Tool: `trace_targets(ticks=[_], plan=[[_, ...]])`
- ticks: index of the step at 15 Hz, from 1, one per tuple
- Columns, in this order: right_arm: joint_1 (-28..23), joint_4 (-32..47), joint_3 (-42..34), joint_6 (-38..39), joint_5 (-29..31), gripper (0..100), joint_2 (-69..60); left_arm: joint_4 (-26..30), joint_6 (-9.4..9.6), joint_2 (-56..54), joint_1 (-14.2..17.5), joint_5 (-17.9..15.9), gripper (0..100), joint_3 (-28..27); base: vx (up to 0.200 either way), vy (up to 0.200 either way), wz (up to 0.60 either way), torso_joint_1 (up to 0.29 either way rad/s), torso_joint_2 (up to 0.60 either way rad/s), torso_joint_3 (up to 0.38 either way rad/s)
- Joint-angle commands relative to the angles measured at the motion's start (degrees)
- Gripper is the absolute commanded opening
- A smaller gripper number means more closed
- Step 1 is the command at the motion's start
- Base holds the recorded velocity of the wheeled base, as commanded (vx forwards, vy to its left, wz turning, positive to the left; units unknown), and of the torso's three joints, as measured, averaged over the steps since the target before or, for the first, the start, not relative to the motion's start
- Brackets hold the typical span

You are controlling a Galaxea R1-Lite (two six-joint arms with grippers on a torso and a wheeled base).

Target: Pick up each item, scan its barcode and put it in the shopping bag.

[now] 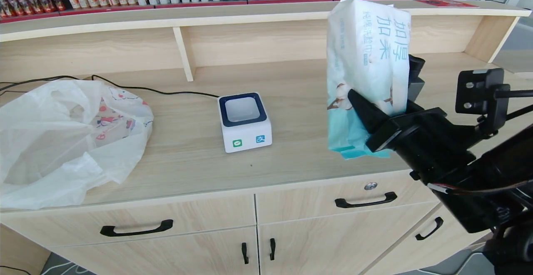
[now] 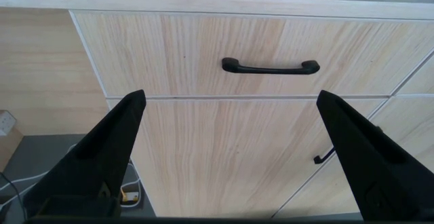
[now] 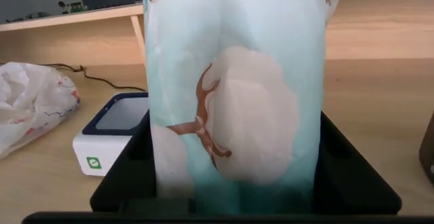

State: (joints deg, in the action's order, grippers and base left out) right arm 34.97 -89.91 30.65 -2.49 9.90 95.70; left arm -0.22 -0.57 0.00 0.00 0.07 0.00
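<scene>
Our right claw (image 1: pixel 387 94) grips a tall soft pack (image 1: pixel 366 50), white above, teal below and printed with cotton bolls. It is held upright over the worktop (image 1: pixel 291 100), right of the scanner (image 1: pixel 244 121). The shopping bag (image 1: pixel 62 142) lies far left. Our left claw (image 2: pixel 227 156) gapes wide before a drawer (image 2: pixel 190 54).

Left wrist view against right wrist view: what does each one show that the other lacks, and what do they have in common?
Left wrist alone: the open left gripper and a drawer's black handle. Right wrist alone: the right gripper shut on the upright tissue pack, with the scanner beyond. Shared: the wooden counter and, apparently, the white shopping bag, just a sliver from the left wrist.
</scene>
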Motion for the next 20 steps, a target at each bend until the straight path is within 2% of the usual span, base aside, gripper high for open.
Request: trace_targets(ticks=[1,3,5,11,15,20], plan=[[-5.09,-0.09,-1.03,-0.33,0.21,0,-0.77,0.13,-0.04,0.0,0.0,0.01,100,0.0,0.0,0.0,0.0,0.0,0.0,0.0],[-8.87,-0.09,-0.68,-0.24,0.3,0,-0.69,-0.04,0.05,0.0,0.0,0.01,100,0.0,0.0,0.0,0.0,0.0,0.0,0.0],[-10.54,-0.09,-0.06,0.11,0.3,0,0.1,0.13,-0.04,0.0,0.0,0.01,100,0.0,0.0,0.0,0.0,0.0,0.0,0.0],[-10.45,-0.09,0.2,0.38,0.21,0,0.37,0.13,-0.04,0.0,0.0,0.01,100,0.0,-0.2,0.0,0.0,-0.003,0.0,-0.001],[-10.54,-0.09,0.64,0.38,0.21,0,0.63,0.13,-0.04,0.0,0.0,0.01,100,0.0,0.0,0.0,0.0,0.0,0.0,0.0],[-10.45,-0.09,0.47,0.47,0.3,0,0.63,0.13,-0.31,0.0,0.0,0.1,100,0.0,0.0,0.2,0.0,0.007,0.01,0.0]])
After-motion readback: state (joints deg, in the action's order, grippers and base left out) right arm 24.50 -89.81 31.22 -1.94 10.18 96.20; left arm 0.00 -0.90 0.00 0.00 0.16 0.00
